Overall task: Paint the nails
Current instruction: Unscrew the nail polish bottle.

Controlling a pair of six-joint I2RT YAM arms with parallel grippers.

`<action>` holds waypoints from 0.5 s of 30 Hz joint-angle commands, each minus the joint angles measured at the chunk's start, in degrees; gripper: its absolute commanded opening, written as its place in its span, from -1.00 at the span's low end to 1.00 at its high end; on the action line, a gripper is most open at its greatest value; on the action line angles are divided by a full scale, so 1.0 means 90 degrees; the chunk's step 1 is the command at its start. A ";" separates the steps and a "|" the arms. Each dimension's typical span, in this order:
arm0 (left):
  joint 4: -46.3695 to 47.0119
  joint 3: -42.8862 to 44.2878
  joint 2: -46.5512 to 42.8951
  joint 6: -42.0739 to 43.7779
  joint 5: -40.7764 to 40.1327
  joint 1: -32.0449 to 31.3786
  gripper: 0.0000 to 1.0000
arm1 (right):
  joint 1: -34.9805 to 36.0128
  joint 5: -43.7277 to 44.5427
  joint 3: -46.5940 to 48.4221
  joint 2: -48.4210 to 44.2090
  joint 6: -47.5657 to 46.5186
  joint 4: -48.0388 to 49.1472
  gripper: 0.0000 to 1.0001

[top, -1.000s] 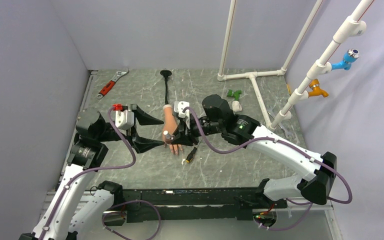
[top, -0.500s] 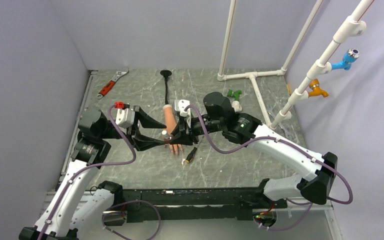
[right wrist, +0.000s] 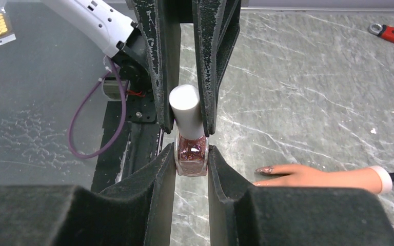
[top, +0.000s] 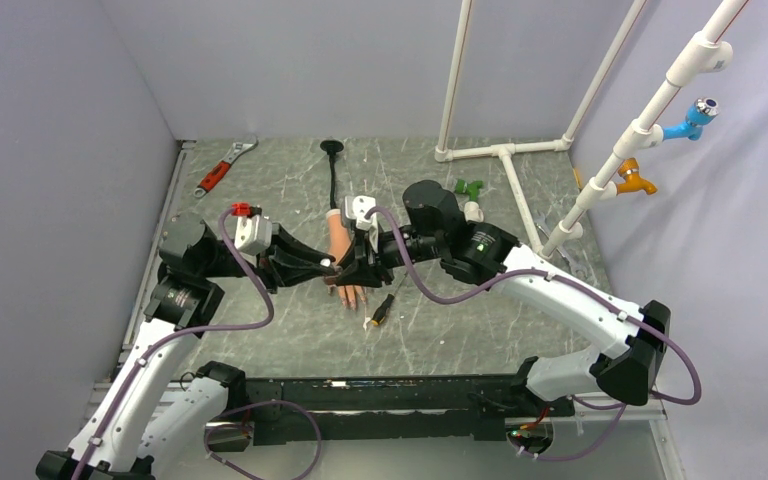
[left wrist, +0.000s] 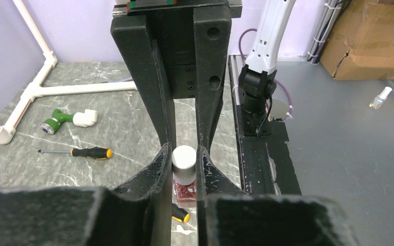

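The left gripper [left wrist: 184,162] is closed on the white cap [right wrist: 185,106]. The right gripper [right wrist: 192,164] grips the glass bottle [right wrist: 191,152] below it, so the two face each other tip to tip. The rubber hand [right wrist: 318,177] lies flat on the table [right wrist: 313,77], near the bottle but apart from it, its nails [right wrist: 264,169] pointing to the near black rail. A screwdriver [top: 380,310] lies just beside the fingertips. A wide strip of table separates it from the near black rail [top: 390,385]. The wrench [top: 222,165] and pipe frame [top: 505,152] stay well apart, near the far wall.
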 commanded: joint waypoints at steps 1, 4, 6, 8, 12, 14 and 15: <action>-0.0127 0.0041 -0.0055 0.0163 -0.0259 -0.0026 -0.90 | -0.0008 0.0011 0.0313 -0.0077 -0.0070 0.0427 -1.00; -0.0149 0.0016 -0.0132 0.0192 -0.0494 -0.0026 -1.00 | -0.0008 0.0350 0.0178 -0.0150 0.0058 0.0698 -1.00; -0.0175 -0.0009 -0.0200 0.0198 -0.0783 -0.0026 -1.00 | -0.0003 0.0732 0.0140 -0.0172 0.0181 0.0857 -1.00; -0.0231 -0.0008 -0.0236 0.0224 -0.1085 -0.0026 -1.00 | -0.0008 0.0968 0.0163 -0.0137 0.0239 0.0902 -1.00; -0.0270 -0.0011 -0.0215 0.0067 -0.1688 -0.0026 -1.00 | 0.0002 0.1459 0.0133 -0.0129 0.0404 0.1173 -1.00; -0.0301 -0.0003 -0.0211 0.0014 -0.1968 -0.0026 -1.00 | 0.0006 0.1724 0.0053 -0.0150 0.0531 0.1387 -1.00; -0.0324 -0.0003 -0.0220 -0.0022 -0.2148 -0.0026 -1.00 | 0.0011 0.1876 0.0015 -0.0151 0.0577 0.1502 -1.00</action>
